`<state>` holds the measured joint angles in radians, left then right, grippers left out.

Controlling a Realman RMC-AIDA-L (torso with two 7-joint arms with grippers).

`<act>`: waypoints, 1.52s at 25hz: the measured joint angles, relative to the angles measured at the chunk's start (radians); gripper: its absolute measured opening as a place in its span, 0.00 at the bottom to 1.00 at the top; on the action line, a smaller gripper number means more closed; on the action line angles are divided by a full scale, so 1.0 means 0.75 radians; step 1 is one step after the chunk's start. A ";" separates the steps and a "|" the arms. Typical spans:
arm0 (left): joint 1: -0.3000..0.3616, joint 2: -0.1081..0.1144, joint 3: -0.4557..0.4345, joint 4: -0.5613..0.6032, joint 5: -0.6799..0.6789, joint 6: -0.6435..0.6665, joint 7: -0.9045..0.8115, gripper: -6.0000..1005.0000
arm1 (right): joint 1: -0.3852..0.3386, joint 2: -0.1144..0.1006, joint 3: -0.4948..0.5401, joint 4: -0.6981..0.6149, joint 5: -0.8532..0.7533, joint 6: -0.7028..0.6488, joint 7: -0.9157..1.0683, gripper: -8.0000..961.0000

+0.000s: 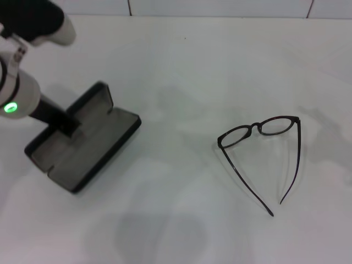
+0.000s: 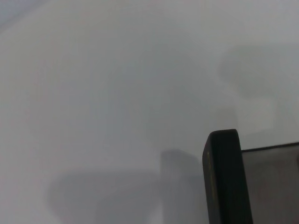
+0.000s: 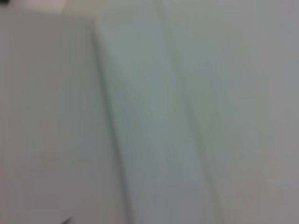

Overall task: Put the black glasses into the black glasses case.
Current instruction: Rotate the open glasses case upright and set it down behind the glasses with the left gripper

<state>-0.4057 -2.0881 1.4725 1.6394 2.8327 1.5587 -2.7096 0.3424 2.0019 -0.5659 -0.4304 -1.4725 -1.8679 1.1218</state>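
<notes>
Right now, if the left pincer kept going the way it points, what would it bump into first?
Probably the white table top. The left pincer points down and holds the open black glasses case, so the case would likely meet the table first, though how close it already is cannot be told.

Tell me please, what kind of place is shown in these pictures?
Probably a lab test bench: a plain white table carrying only the black glasses, with the open black glasses case held above it by the robot's left end effector. Pale panels stand behind.
</notes>
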 joint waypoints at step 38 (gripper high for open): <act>-0.295 -0.017 0.804 -0.536 -0.062 -1.062 0.644 0.07 | -0.169 -0.010 0.316 0.196 -0.035 -0.363 -0.125 0.91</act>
<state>-0.6269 -2.1007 2.0757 1.2377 2.7861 0.7623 -2.2266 0.2157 1.9941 -0.3290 -0.2837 -1.4988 -2.1404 1.0281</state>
